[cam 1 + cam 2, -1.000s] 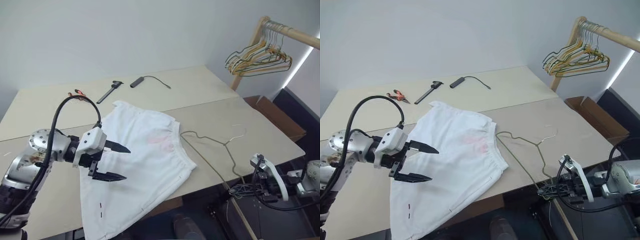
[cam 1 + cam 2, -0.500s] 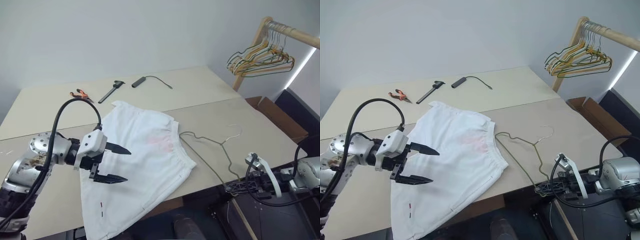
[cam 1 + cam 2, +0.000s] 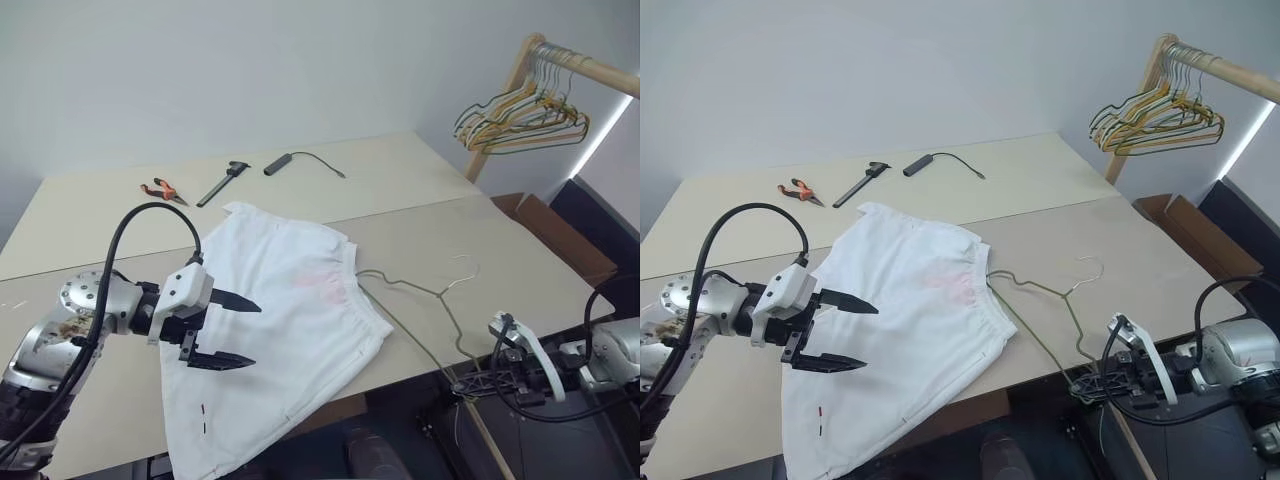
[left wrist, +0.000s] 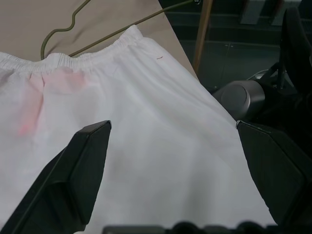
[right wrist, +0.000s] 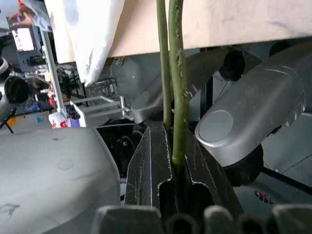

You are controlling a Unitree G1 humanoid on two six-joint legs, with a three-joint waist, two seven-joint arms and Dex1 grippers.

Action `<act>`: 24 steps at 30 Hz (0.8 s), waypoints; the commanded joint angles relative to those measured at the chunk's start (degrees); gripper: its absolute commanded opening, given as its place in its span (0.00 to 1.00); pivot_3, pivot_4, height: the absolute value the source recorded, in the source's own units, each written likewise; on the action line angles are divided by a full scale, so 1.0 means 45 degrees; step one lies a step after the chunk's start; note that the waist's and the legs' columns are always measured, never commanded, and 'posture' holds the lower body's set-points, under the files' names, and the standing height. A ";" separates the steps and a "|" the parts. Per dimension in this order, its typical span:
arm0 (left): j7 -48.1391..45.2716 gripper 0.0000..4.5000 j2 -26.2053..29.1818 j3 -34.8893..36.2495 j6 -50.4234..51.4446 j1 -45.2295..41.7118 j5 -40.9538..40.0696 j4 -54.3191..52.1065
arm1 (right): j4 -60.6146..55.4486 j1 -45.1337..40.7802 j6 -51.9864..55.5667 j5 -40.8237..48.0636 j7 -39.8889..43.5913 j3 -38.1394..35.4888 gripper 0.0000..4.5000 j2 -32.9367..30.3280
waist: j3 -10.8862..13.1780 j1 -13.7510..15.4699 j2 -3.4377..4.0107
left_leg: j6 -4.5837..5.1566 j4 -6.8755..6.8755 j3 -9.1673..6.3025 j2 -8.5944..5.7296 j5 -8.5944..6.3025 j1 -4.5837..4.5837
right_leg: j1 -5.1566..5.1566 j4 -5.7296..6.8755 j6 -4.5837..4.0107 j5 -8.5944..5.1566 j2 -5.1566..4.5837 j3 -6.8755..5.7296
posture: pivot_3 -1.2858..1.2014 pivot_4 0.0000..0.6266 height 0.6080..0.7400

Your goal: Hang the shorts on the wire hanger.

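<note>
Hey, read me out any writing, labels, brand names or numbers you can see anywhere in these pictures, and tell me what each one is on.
None can be read.
A small lit screen under the table shows something: too blurred to read.
The shorts carry a tiny red mark: not lettering.

bare table right of wire hanger; tools far side

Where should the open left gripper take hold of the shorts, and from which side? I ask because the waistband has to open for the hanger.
Probably the gathered waistband of the shorts, near the corner beside the wire hanger. It is the thickest, bunched edge and faces the hanger, which the right gripper pinches. The left gripper hovers open above the cloth, so coming down from above looks simplest.
</note>
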 commanded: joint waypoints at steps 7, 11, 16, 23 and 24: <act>0.0244 0.99 0.0028 0.0334 -0.0179 -0.0197 -0.0041 -0.0298 | -0.0350 -0.0726 -0.0815 -0.0205 0.1834 0.0776 0.00 -0.0674 | 0.0000 0.0002 0.0000 | 0.0000 0.0001 0.0000 0.0000 0.0000 0.0002 | 0.0001 0.0001 0.0002 -0.0002 0.0000 0.0001 | 0.43 0.00 1.00; 0.0360 0.99 0.0018 0.0262 -0.0253 -0.0249 0.0054 -0.0303 | 0.0644 -0.1853 -0.1155 -0.0898 0.2607 0.1697 0.00 -0.0419 | 0.0000 -0.0012 0.0002 | 0.0000 0.0002 0.0003 0.0002 0.0000 0.0009 | 0.0002 0.0007 0.0001 -0.0001 0.0001 0.0003 | 0.43 0.00 1.00; 0.0489 0.99 0.0017 0.0244 -0.0212 -0.0256 0.0048 -0.0407 | 0.2538 -0.3367 -0.1712 -0.1977 0.3199 0.3092 0.00 0.0358 | 0.0000 0.0010 0.0002 | 0.0000 0.0001 0.0003 0.0000 0.0000 0.0013 | 0.0002 0.0010 -0.0015 0.0008 0.0001 0.0002 | 0.44 0.00 1.00; 0.0637 0.99 0.0065 0.0388 -0.0113 -0.0094 -0.0027 -0.0576 | 0.4940 -0.4742 -0.2672 -0.2757 0.3225 0.4378 0.00 0.1476 | 0.0000 0.0031 0.0002 | -0.0001 0.0008 0.0000 -0.0011 0.0000 0.0014 | -0.0001 0.0039 -0.0052 0.0029 -0.0007 0.0002 | 0.44 0.00 1.00; 0.0674 0.99 0.0079 0.0434 -0.0092 -0.0043 -0.0044 -0.0617 | 0.5219 -0.4914 -0.2822 -0.2726 0.3225 0.4385 0.00 0.1596 | 0.0000 0.0029 0.0002 | -0.0001 0.0009 0.0000 -0.0012 0.0001 0.0016 | 0.0001 0.0042 -0.0052 0.0029 -0.0006 0.0002 | 0.45 0.00 1.00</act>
